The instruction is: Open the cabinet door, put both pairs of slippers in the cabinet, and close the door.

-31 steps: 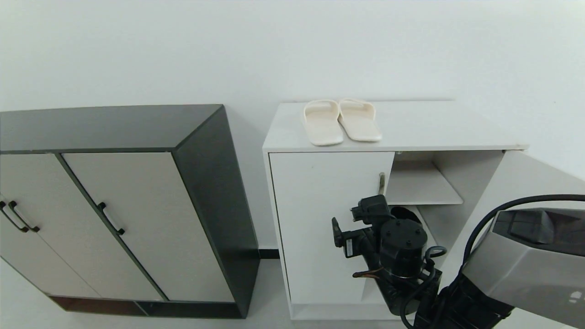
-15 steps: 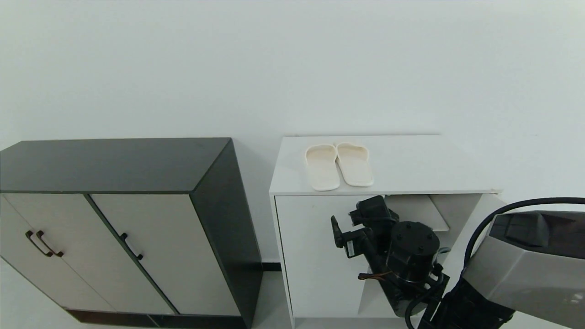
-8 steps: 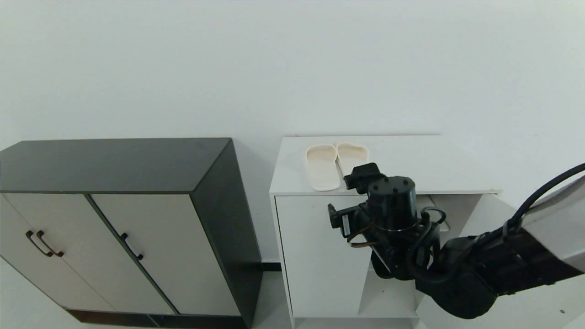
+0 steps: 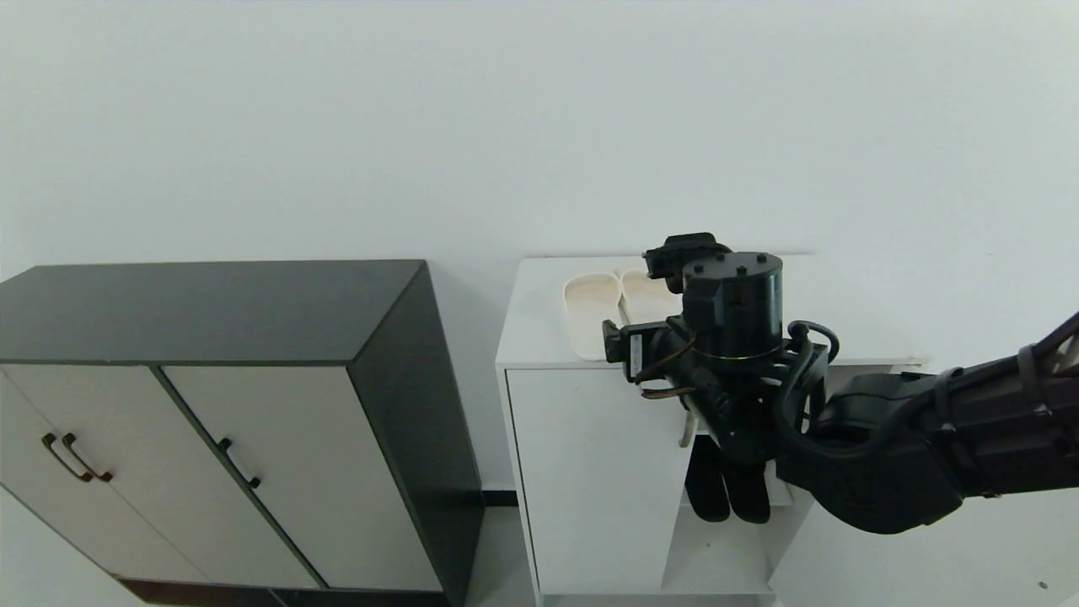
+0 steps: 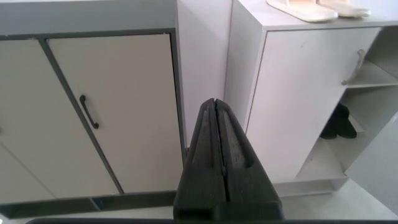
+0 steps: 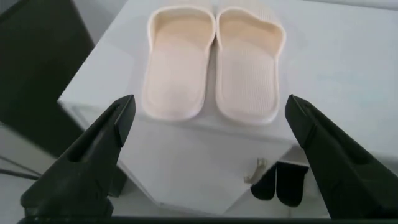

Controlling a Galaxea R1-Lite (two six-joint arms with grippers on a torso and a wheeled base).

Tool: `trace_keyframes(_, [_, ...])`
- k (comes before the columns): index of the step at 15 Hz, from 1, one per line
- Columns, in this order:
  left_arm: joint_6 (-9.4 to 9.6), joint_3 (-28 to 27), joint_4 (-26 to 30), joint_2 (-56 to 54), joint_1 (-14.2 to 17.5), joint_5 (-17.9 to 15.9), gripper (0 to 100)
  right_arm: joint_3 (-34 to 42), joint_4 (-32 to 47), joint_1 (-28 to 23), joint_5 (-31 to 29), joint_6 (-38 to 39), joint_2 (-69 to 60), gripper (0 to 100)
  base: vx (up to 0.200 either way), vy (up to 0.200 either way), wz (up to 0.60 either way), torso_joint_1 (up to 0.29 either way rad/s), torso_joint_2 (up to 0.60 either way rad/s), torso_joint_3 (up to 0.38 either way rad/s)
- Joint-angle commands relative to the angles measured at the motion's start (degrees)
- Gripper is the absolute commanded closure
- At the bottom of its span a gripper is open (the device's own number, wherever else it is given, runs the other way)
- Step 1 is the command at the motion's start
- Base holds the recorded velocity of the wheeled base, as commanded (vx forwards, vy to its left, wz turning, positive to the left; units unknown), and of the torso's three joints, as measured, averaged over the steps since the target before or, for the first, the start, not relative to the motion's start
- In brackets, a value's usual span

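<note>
As the cabinet stands: white cabinet (image 4: 527, 341) at 3 o'clock of the dark-topped cabinet (image 4: 211, 308); right door (image 5: 378, 163) swung open, left door (image 4: 590, 472) closed.
Cream slippers (image 4: 590, 316): side by side on the white cabinet's top, toward its 9 o'clock end, inner edges touching.
Black slippers (image 4: 729, 493): inside the opened right half, below the upper shelf, at 5 o'clock of the cream pair.
Right gripper (image 6: 210, 106): above the cabinet top, over the near ends of the cream pair; fingers spread wider than the pair, holding nothing.
Left gripper (image 5: 216, 106): low, facing the gap between the two cabinets; fingers pressed together, nothing between them.
</note>
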Motion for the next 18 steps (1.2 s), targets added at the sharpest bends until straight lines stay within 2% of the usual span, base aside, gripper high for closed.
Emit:
trace_keyframes(1, [0.01,0.00,0.00,0.05,0.02,0.05,100,-0.04,-0.36,-0.36,0.02,0.08,1.37,0,0.200,0.000,0.00,0.002,0.00,0.002])
trace_keyframes(10, [-0.08,0.00,0.00,0.05,-0.07,0.05,100,-0.30,-3.26,-0.80,2.04,0.08,6.91,0,0.200,0.000,0.00,0.006,0.00,0.001])
trace_keyframes(15, [-0.16,0.00,0.00,0.05,0.02,0.05,100,-1.53,-4.14,-1.41,2.74,0.08,9.90,0,0.000,0.000,0.00,0.000,0.00,0.000])
trace_keyframes(18, [-0.16,0.00,0.00,0.05,-0.07,0.05,100,-5.31,-4.14,-2.56,3.01,0.08,12.80,0,0.000,0.000,0.00,0.000,0.00,0.000])
